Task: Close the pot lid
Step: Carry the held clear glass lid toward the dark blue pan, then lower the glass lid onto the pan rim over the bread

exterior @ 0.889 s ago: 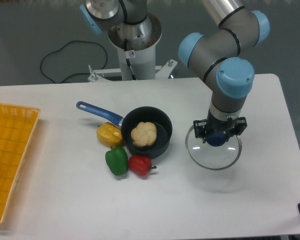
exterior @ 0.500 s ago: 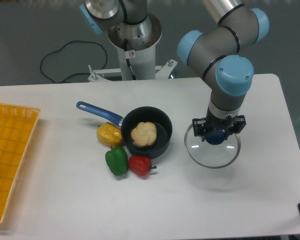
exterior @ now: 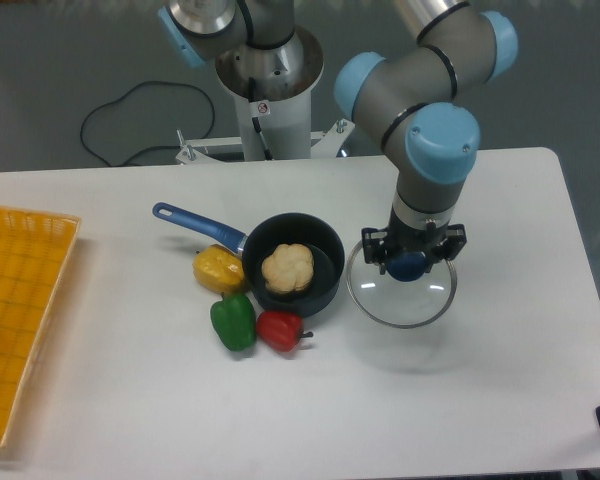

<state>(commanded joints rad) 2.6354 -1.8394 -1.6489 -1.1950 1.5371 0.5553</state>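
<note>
One gripper (exterior: 411, 262), fingers clamped on the dark blue knob of the pot lid (exterior: 401, 292); the lid hangs level under it with a faint shadow on the table (exterior: 500, 400) below, so apparently off the surface. Lid sits just right of the pot (exterior: 298, 262), left rim close to the pot's right wall; contact can't be judged. One pot, uncovered, one pale cauliflower-like item (exterior: 287, 268) inside, blue handle pointing back-left. Three peppers against the pot's front-left: one yellow pepper (exterior: 218, 268), one green pepper (exterior: 233, 321), one red pepper (exterior: 281, 330). One yellow mesh tray (exterior: 20, 310) at the table's left edge.
</note>
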